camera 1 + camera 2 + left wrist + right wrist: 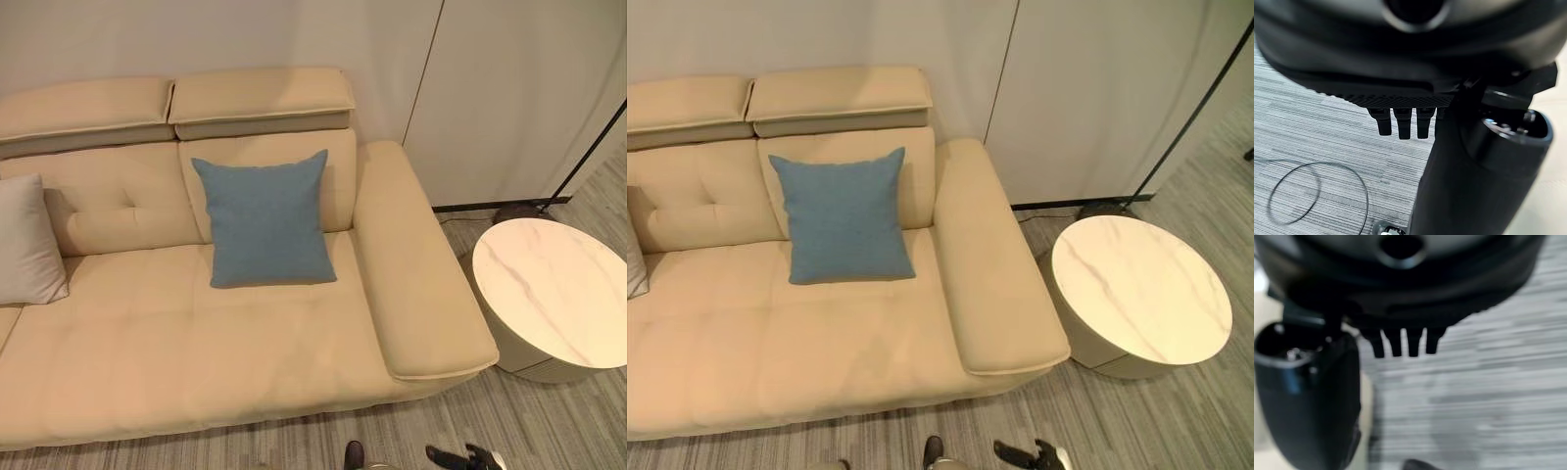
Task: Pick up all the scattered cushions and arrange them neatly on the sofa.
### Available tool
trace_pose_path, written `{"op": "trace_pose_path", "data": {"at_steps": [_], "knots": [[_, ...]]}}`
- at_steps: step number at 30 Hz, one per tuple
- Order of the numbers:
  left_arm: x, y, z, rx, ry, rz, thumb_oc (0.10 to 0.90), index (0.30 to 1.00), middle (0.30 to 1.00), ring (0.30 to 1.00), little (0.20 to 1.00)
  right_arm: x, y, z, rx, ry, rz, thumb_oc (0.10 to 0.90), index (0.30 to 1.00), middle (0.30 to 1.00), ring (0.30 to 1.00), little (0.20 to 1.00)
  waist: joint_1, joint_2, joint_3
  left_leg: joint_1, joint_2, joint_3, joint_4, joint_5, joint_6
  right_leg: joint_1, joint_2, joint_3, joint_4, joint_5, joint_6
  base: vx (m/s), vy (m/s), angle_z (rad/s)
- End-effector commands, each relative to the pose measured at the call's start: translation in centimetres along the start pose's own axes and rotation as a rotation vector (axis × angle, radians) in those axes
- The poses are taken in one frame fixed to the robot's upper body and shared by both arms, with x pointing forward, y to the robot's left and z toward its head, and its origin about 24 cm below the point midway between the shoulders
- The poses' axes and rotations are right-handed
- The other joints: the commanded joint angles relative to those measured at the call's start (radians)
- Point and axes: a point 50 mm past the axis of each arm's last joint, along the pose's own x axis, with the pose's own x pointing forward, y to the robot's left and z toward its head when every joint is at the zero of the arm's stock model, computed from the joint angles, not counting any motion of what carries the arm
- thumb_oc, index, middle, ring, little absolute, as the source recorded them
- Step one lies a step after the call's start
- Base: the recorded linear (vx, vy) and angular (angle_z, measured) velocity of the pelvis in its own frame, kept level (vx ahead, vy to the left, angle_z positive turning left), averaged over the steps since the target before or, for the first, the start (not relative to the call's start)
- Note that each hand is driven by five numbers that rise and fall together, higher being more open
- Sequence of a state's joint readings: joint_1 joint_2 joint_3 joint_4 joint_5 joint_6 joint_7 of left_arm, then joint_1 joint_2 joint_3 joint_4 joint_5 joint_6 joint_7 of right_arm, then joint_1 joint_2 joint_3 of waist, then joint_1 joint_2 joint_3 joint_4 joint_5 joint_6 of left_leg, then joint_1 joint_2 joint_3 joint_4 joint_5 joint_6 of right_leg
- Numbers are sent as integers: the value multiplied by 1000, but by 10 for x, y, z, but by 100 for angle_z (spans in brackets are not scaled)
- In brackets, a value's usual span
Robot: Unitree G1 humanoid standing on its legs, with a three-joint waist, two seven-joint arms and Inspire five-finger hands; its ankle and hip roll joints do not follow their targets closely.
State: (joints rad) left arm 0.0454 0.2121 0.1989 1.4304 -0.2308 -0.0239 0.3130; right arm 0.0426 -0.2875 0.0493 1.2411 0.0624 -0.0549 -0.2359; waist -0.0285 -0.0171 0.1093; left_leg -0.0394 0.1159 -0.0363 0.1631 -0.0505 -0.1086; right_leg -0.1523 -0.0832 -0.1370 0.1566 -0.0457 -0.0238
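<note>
Leaning blue cushion (265, 219) against sofa (196, 343) backrest, seat front bare

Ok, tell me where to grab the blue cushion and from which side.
Probably take the blue cushion by its upper corners or top edge, coming from the front, above the seat. It leans upright against the sofa backrest, so its top stands free while its bottom edge sits on the seat.

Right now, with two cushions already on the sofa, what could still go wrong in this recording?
The blue cushion only leans against the backrest, so placing another beside it might tip it forward. The grey cushion sits at the edge of the head view, so its neatness is hard to judge. The round marble table stands close to the sofa armrest, so an arm swinging there could hit it. Both hands, left hand and right hand, hang open above the floor.
</note>
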Motion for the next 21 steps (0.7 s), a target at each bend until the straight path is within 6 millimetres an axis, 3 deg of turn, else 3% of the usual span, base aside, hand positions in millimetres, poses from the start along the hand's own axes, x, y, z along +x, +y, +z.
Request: {"op": "trace_pose_path", "data": {"at_steps": [1, 3, 4, 8, 10, 14, 17, 21], "knots": [[4, 18, 10, 89, -68, 32, 800, 900, 900, 900, 900, 4, -13, 4, 1, 3, -36, 800, 900, 900, 900, 900, -26, 4, -51, 70, 34, 16, -35, -37, 15, -56, -69, 24, -35, 55, 140, -178, 253, 21], [3, 12, 16, 98, -99, 9, 800, 900, 900, 900, 900, 4, -14, 1, 8, 22, -44, 800, 900, 900, 900, 900, -29, 0, -46, 64, 16, 12, -42, -70, 19, -63, -90, 26, -41, 78, 151, -162, 217, 30], [2, 5, 26, 100, -143, -24, 800, 900, 900, 900, 900, 4, -13, 2, 21, 34, -41, 800, 900, 900, 900, 900, -27, -16, -28, 49, -18, 14, -27, -112, 30, -71, -127, 23, -60, 123, 168, -132, 175, 19], [-3, -7, 47, 160, -243, -78, 800, 900, 900, 900, 900, 3, -3, 5, 79, 50, -17, 800, 900, 900, 900, 900, -29, -27, 8, 34, -57, 32, -21, -148, 51, -94, -185, 5, -111, 197, 202, -236, 222, -2], [-3, -6, 51, 177, -259, -70, 800, 900, 900, 900, 900, 3, 0, 8, 102, 46, -15, 800, 900, 900, 900, 900, -32, -22, 19, 17, -59, 34, -12, -140, 57, -106, -180, 13, -103, 184, 200, -192, 99, 3], [-2, -4, 56, 257, -280, -51, 800, 900, 900, 900, 900, 1, 12, 6, 113, 57, 18, 800, 900, 900, 900, 900, -16, -2, 25, -28, -76, 66, -14, -101, 87, -64, -128, 27, 30, 82, 165, -232, 145, -8], [-3, -5, 59, 311, -306, -58, 800, 900, 900, 900, 900, -2, 15, -6, 64, 88, 38, 800, 900, 900, 900, 900, 10, -9, -11, -48, -91, 92, -14, -93, 98, 49, -87, 19, 21, 8, 153, -116, 83, -45], [-3, -8, 54, 289, -276, -70, 800, 900, 900, 900, 900, -4, 19, -15, 14, 126, 59, 800, 900, 900, 900, 900, 12, -20, -42, -44, -89, 109, -27, -85, 98, 34, -63, 48, -22, 25, 156, -46, -40, -40]]}}
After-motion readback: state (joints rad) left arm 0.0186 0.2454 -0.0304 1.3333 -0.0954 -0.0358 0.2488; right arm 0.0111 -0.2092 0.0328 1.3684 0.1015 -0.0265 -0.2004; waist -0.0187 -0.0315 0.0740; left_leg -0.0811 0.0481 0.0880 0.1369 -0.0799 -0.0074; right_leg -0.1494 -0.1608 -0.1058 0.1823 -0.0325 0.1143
